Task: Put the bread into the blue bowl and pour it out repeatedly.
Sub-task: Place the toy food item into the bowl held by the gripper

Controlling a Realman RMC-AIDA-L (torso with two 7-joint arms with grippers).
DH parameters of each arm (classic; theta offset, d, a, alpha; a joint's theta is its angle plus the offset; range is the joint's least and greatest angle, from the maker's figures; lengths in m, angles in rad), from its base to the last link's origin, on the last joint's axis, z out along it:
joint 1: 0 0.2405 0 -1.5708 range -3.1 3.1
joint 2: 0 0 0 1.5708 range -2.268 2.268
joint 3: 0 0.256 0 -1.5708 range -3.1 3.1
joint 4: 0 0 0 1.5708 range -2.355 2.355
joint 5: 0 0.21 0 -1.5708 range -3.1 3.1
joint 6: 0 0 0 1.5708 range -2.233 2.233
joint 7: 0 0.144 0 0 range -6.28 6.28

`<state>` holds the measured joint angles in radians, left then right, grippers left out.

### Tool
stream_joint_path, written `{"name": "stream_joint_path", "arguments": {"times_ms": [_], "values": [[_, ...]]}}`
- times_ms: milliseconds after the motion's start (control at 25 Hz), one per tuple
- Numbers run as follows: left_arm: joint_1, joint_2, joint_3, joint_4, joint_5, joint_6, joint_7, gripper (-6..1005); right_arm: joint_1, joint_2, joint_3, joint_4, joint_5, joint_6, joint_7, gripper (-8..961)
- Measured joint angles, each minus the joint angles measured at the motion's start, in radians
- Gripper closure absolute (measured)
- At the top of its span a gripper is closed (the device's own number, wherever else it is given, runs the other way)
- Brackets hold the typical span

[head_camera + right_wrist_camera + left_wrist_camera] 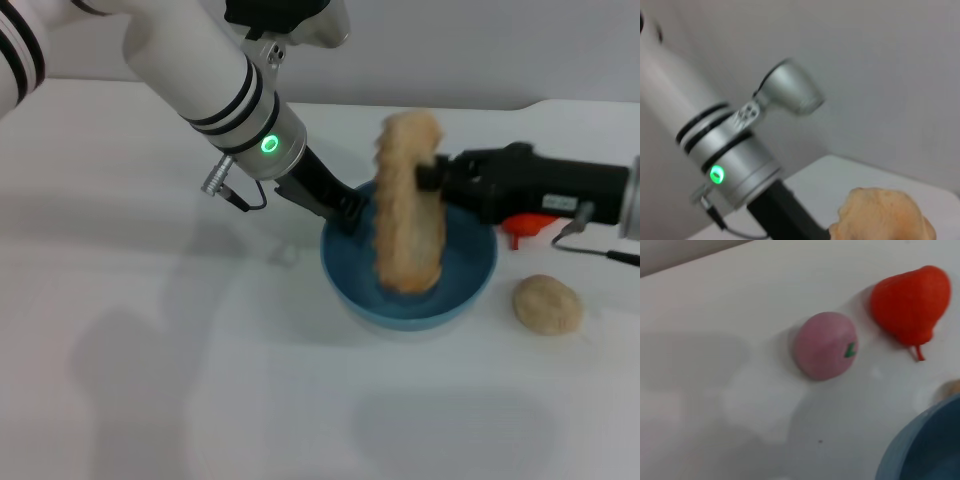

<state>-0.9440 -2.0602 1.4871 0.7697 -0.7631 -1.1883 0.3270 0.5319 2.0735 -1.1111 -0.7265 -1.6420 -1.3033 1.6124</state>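
At frame centre, the right pincer (428, 172) is closed on the long tan bread (408, 205), held upright over the glossy light-blue bowl (345, 268). The left pincer (350, 208) grips the bowl's rim on the white desk (150, 380).

No legible text, label, brand or number appears; the pink ball (825, 345) bears only a small green mark.

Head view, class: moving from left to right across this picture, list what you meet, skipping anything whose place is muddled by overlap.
Left gripper at the rim of the round light-blue glossy bowl → long tan bread loaf held upright → right gripper → small round beige bun.
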Motion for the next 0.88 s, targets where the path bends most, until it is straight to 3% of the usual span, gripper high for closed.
{"name": "stream_joint_path", "arguments": {"times_ms": [280, 480, 880], "values": [[0.010, 0.002, -0.003, 0.019, -0.010, -0.021, 0.003, 999, 0.001, -0.002, -0.068, -0.008, -0.027, 0.044, 0.011, 679], [0.013, 0.002, -0.003, 0.019, -0.011, -0.025, 0.003, 1000, -0.029, -0.005, -0.059, -0.032, -0.027, 0.045, 0.018, 495], [0.013, 0.003, -0.002, 0.019, -0.008, -0.027, 0.003, 1000, -0.127, 0.000, 0.011, -0.128, 0.008, 0.028, 0.033, 499]]}}
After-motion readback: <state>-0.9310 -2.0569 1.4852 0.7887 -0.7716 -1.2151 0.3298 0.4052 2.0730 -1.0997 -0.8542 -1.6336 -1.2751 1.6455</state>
